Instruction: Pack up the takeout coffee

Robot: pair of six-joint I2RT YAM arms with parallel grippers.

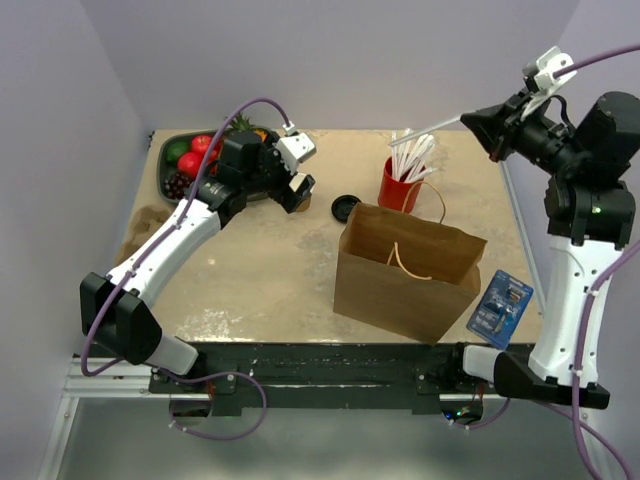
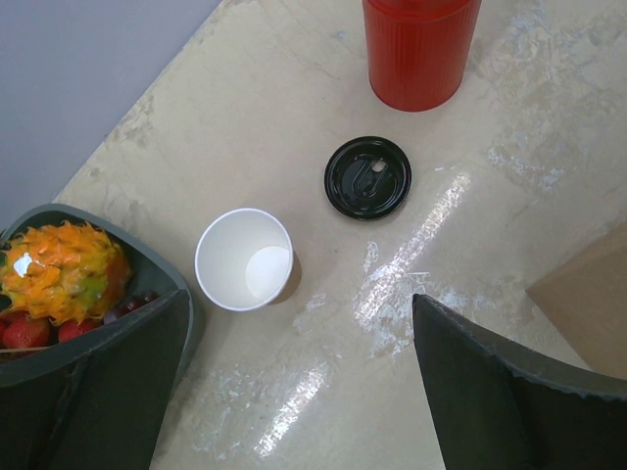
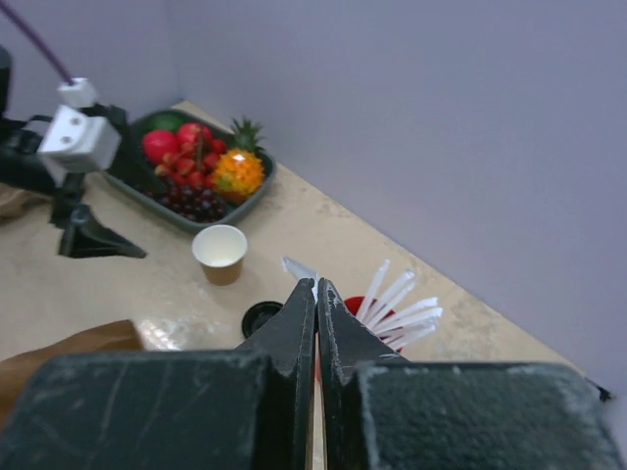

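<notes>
A small white paper cup with a tan lower band [image 2: 245, 259] stands open on the table with no lid on it; it also shows in the right wrist view [image 3: 220, 253]. A round black lid [image 2: 367, 177] lies flat apart from it, between the cup and the red cup [image 1: 346, 207]. No cup with its lid on shows. My left gripper [image 2: 304, 382] is open and empty, hovering just near of the paper cup [image 1: 300, 190]. My right gripper [image 3: 315, 284] is shut on a white straw [image 3: 297, 267], held high at the right [image 1: 480, 122].
A tall red cup with white straws [image 1: 400, 185] stands behind an open brown paper bag [image 1: 405, 270]. A dark tray of fruit [image 1: 180, 155] sits at the back left. A blue packet [image 1: 500, 303] lies at the front right.
</notes>
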